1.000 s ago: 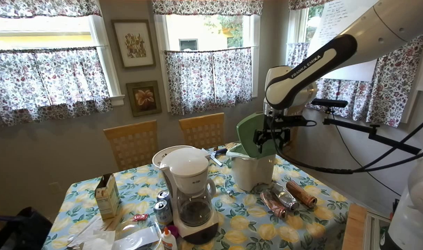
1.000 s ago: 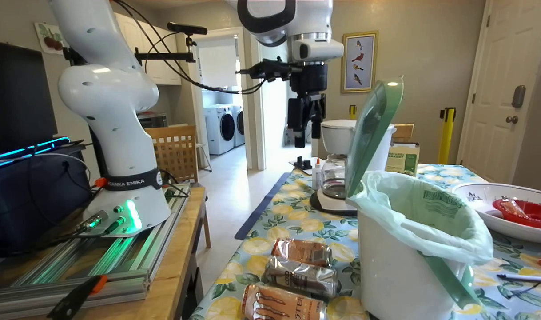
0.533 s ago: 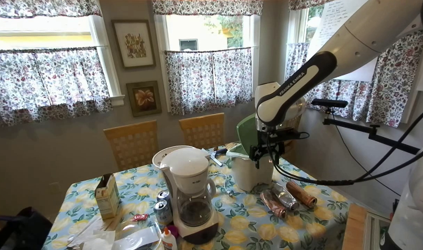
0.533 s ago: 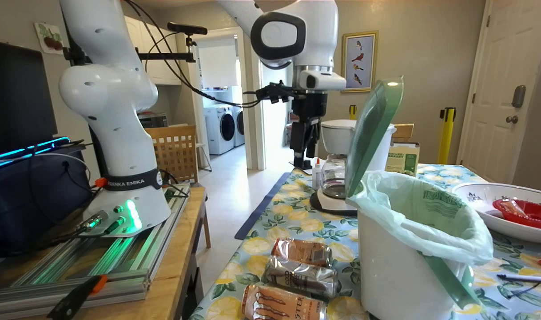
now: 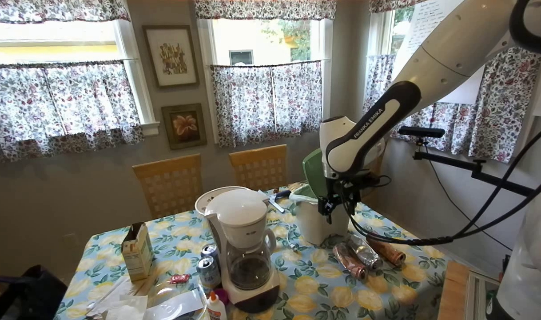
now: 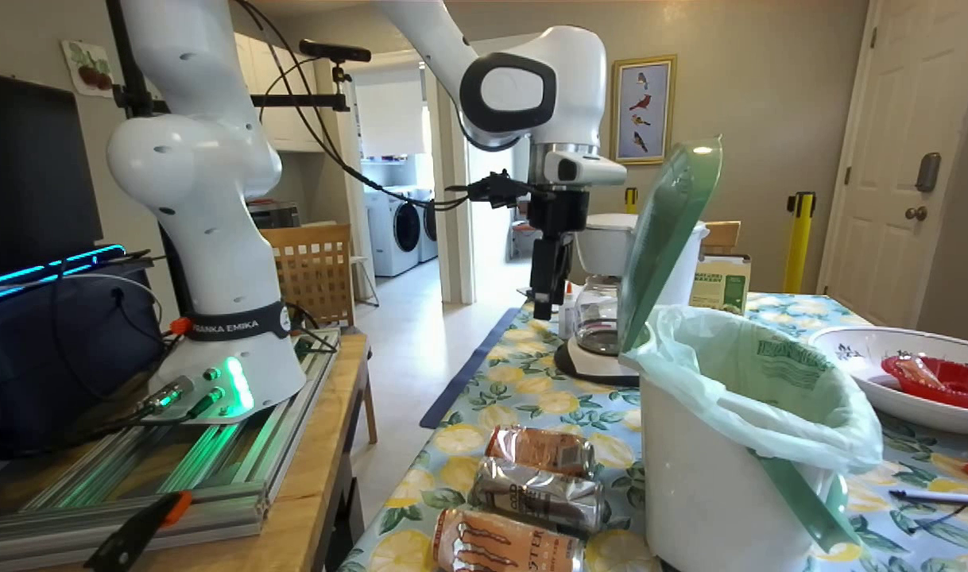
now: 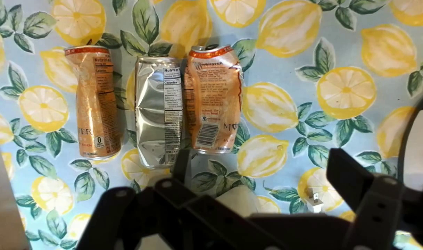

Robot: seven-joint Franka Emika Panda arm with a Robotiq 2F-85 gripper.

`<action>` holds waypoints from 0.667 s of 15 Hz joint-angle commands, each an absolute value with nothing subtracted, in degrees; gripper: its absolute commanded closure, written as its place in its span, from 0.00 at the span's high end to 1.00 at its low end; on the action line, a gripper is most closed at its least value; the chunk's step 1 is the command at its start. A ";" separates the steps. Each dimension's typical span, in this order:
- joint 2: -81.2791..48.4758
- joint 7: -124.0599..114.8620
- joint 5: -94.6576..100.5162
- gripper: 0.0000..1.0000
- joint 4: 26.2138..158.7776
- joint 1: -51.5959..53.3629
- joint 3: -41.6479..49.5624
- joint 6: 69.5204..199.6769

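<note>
My gripper (image 7: 259,165) stands open above the tablecloth, fingers wide apart, nothing between them. Three crushed cans lie on their sides: an orange can (image 7: 97,100), a silver can (image 7: 158,111) in the middle and another orange can (image 7: 214,100). In the wrist view they lie beyond the left finger, whose tip slightly overlaps the silver can's lower end. An exterior view shows the gripper (image 6: 549,298) well above table height, beside the raised green lid (image 6: 671,238) of a white bin (image 6: 714,492). A white plug (image 7: 314,203) lies below, between the fingers in the wrist view.
A white coffee maker (image 5: 241,213) with a glass carafe stands near the bin. Around it are two upright cans (image 5: 208,273), a glue bottle (image 5: 215,306), an open box (image 5: 137,253) and a plastic tray (image 5: 175,306). A wide bowl (image 6: 838,342) sits behind the bin.
The arm has come down, lowering the gripper from beside the upper lid toward the table. In an exterior view it has also shifted a little left. Cans and bin have not moved.
</note>
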State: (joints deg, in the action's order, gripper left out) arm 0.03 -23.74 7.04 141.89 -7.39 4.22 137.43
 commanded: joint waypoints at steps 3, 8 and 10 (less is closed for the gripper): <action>-0.12 -23.85 7.30 1.00 141.49 -7.00 5.06 136.76; -4.30 -23.96 9.57 1.00 139.97 -6.44 5.04 136.48; -6.47 -24.10 10.03 1.00 139.27 -5.89 4.99 136.47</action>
State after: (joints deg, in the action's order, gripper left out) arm -2.46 -23.69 8.28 141.71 -7.13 4.67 137.15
